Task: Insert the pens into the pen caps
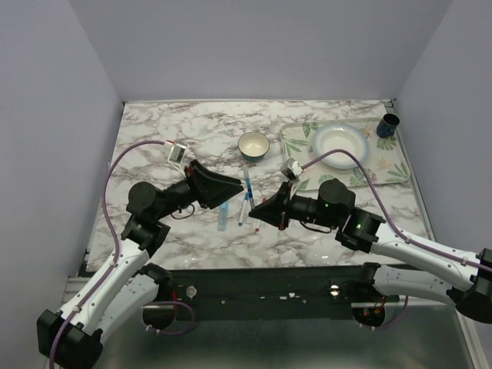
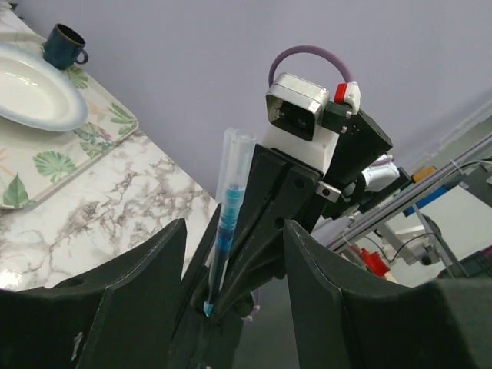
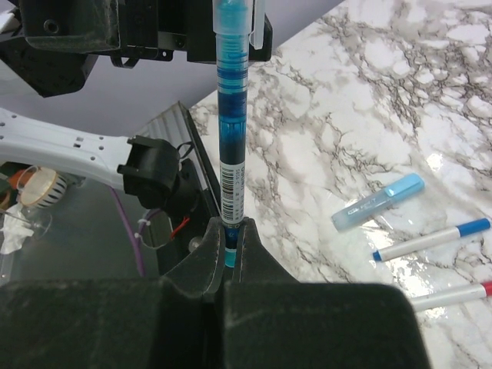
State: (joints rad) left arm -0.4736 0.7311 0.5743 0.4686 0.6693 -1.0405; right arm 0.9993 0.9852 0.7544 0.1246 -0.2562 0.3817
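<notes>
Top view: both arms meet over mid table (image 1: 169, 146). Left pincer (image 1: 234, 187) and right pincer (image 1: 257, 214) face each other, close. A light-blue highlighter (image 1: 223, 214) and a blue-ended pen (image 1: 245, 198) lie on the table by them.

Left wrist: left pincer's fingers are spread wide, gripping nothing. In the gap beyond, a blue pen (image 2: 225, 223) stands near upright w/ a clear cap (image 2: 238, 150) on its upper end.

Right wrist: right pincer is clamped tight on the blue pen's lower end; the pen rises twd the left pincer. A red-ended pen (image 3: 453, 296) lies on the table beside the other two.
</notes>
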